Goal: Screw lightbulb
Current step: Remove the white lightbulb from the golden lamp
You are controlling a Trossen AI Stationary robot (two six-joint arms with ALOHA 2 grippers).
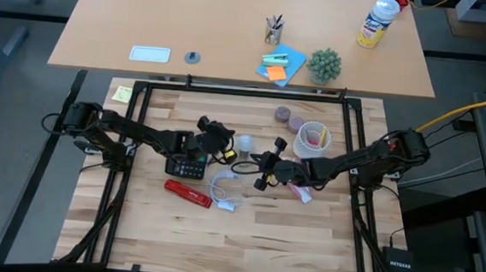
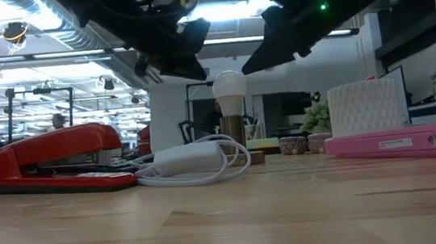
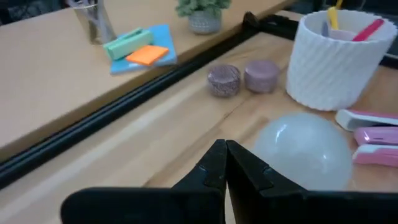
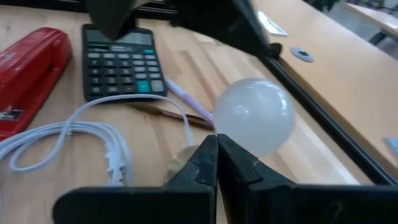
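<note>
The white lightbulb (image 2: 229, 87) stands upright near the table's middle, its metal screw end (image 2: 233, 130) in a low round socket base (image 2: 248, 158). It also shows in the high view (image 1: 244, 143) and in both wrist views (image 3: 305, 152) (image 4: 254, 117). My left gripper (image 1: 221, 148) is shut and hangs just left of the bulb, above its top (image 2: 169, 62). My right gripper (image 1: 263, 167) is shut and hangs just right of the bulb and a little nearer (image 2: 269, 50). Neither touches the bulb in the low view.
A black calculator (image 1: 187, 165), a red stapler (image 1: 189, 192) and a coiled white cable (image 1: 225, 190) lie near and left of the bulb. A pink tool (image 1: 301, 191) lies to the right. A white ribbed cup (image 1: 313, 138) and two small round discs (image 1: 287, 118) stand farther back.
</note>
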